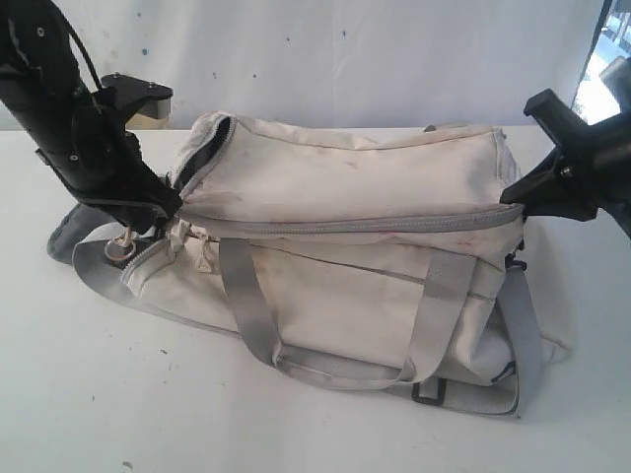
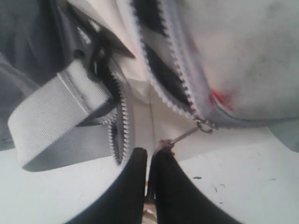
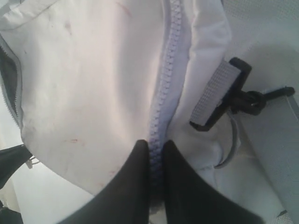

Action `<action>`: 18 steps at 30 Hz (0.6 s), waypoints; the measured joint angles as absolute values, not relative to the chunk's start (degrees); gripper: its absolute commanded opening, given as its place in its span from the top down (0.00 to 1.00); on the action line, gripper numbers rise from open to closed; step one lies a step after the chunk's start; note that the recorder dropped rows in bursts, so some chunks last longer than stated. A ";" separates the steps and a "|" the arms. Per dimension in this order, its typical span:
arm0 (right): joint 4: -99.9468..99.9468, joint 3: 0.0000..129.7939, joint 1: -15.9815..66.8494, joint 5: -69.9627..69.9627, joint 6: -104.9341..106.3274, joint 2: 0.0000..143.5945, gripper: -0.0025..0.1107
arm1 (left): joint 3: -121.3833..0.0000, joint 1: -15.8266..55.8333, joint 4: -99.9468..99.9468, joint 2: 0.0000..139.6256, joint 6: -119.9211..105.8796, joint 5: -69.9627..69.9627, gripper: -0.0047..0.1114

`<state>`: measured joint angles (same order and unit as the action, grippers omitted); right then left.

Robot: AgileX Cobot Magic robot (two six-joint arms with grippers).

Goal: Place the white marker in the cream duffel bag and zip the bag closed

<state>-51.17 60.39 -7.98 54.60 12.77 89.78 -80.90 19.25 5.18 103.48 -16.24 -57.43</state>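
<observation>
The left claw, pressed together, pinches the thin zipper pull. The right claw nips the zipper tape at the far end. The cream duffel bag, soft and slumping mid-desk, likely needs that bracing. The white marker is not visible.

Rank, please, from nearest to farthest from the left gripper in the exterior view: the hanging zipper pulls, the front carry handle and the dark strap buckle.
1. Hanging zipper pulls, just beside the left gripper at the cream duffel bag's left end.
2. Front carry handle, lying along its near side.
3. Dark strap buckle, below its right near corner.
</observation>
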 measured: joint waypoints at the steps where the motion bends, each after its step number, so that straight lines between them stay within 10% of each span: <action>1: -51.28 60.39 -8.49 55.11 12.67 89.78 0.98 | -80.90 18.81 5.14 103.23 -15.63 -57.30 0.96; 13: -48.58 60.39 -9.66 55.02 20.80 89.78 0.97 | -80.90 18.68 6.84 99.51 -14.25 -55.05 0.96; 18: -47.74 60.39 -8.86 53.10 30.01 89.67 0.78 | -80.90 18.20 10.59 97.87 -21.87 -57.88 0.96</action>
<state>-47.74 60.39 -8.86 53.10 30.01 89.67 -80.90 18.20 10.59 97.87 -21.87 -57.88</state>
